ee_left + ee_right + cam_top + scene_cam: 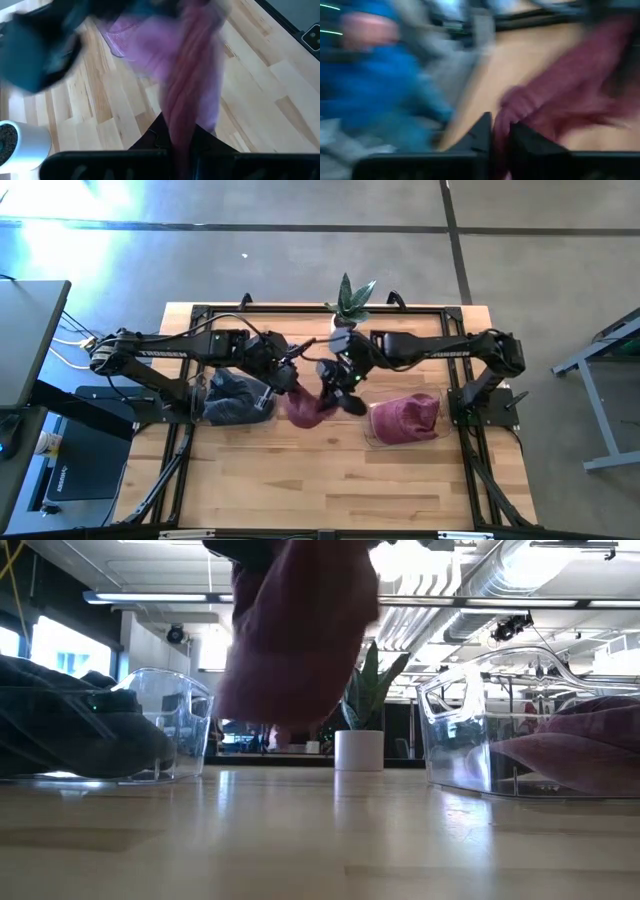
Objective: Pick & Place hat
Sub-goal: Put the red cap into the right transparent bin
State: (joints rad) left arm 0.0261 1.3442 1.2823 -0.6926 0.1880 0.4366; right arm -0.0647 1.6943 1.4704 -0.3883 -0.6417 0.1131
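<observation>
1. Above the middle of the pale wooden table [330, 480], a soft maroon knitted hat [303, 410] hangs in the air between the two dark arms, clear of the boards in the low view.
2. The left gripper [292, 383] is clamped on the hat; its wrist view shows the maroon cloth pinched between the two dark fingers [150, 142].
3. The right gripper [340, 392] meets the same hat from the other side, and its wrist view shows a fold of the cloth caught between its nearly closed fingers [481, 131].
4. On the table's left stands a clear plastic tub [262, 412] filled with dark grey cloth [228, 395].
5. On the right, a second clear plastic tub [375, 438] holds a pile of maroon cloth [405, 417].
6. A small green plant in a white pot [349, 308] stands at the far edge of the table, behind the two grippers.
</observation>
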